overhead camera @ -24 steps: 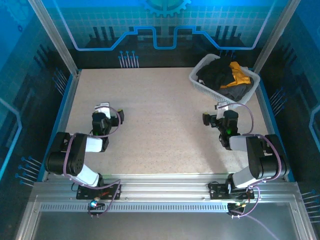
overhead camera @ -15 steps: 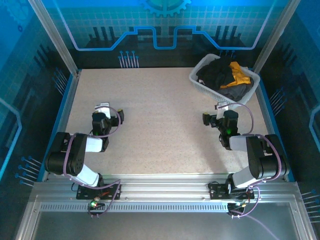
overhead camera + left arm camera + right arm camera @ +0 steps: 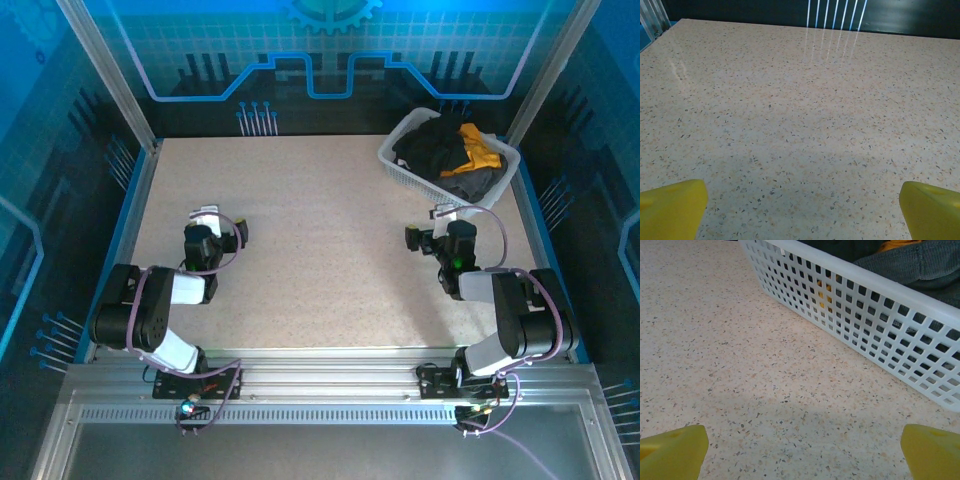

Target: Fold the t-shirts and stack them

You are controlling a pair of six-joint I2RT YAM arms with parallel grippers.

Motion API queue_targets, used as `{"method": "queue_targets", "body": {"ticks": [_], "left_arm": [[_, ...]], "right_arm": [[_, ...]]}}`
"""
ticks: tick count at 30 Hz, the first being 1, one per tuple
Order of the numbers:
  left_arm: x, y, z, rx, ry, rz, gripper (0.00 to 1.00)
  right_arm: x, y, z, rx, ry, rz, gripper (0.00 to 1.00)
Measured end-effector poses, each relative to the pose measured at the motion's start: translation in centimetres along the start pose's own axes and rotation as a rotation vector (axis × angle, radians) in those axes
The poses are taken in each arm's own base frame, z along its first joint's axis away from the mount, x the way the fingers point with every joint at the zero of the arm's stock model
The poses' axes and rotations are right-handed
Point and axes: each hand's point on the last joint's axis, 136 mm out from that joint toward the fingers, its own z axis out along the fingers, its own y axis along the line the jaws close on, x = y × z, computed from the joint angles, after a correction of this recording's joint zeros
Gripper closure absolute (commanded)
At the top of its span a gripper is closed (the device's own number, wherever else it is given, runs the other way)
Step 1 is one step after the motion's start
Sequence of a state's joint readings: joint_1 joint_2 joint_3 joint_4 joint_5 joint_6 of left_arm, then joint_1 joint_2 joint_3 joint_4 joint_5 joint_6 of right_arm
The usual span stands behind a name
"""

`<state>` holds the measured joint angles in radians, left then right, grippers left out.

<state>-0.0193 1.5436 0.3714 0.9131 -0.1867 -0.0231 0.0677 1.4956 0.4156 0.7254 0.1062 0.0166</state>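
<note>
The t-shirts lie bunched in a white lattice basket (image 3: 400, 163) at the table's back right: a black one (image 3: 430, 145), an orange-yellow one (image 3: 480, 153) and a dark grey one (image 3: 477, 181). My right gripper (image 3: 428, 224) hovers open just in front of the basket, nothing between its yellow fingertips (image 3: 672, 450). In the right wrist view the basket wall (image 3: 865, 305) runs across the top, with dark grey fabric (image 3: 920, 262) over its rim. My left gripper (image 3: 222, 222) stands open over bare table on the left, its yellow fingertips (image 3: 670, 207) wide apart and holding nothing.
The speckled beige table (image 3: 320, 200) stretches between the two arms. Metal frame posts and blue panels wall in the back and sides. Both arm bases sit on the rail at the near edge.
</note>
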Motion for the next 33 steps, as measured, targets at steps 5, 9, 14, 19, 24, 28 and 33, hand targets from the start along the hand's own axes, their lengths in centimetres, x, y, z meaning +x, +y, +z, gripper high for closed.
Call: {"method": "queue_targets", "body": {"ticks": [5,9,14,19,24,28,33], "left_arm": [[-4.2,-1.3,-3.1,-0.051,-0.071,0.026,0.01],[-15.4,-2.9,-6.2,-0.066,-0.226,-0.155,0.01],[-28.9,-0.8,-7.7,0.025,-0.323,-0.554,0.01],[-31.3,-7.3,-3.6,0.202,-0.100,-0.598,0.01],[-27.3,-15.8,-3.4,0.364,0.147,-0.531,0.06],[-25.2,-19.2,-4.9,0.449,0.251,-0.500,0.14],[-23.4,-20.7,-5.8,0.493,0.314,-0.486,0.22]], "right_arm": [[-5.7,1.0,-2.4,0.056,-0.019,-0.019,0.00],[-21.1,0.6,-7.0,0.034,-0.187,0.172,0.00],[-34.2,-3.9,-9.5,0.070,-0.284,0.376,0.04],[-35.6,-5.4,-0.2,0.130,-0.095,0.413,0.10],[-28.0,-8.3,10.6,0.227,0.170,0.416,0.12],[-19.6,-10.3,14.5,0.284,0.381,0.422,0.15],[-16.0,-10.8,16.2,0.264,0.458,0.415,0.38]]}}
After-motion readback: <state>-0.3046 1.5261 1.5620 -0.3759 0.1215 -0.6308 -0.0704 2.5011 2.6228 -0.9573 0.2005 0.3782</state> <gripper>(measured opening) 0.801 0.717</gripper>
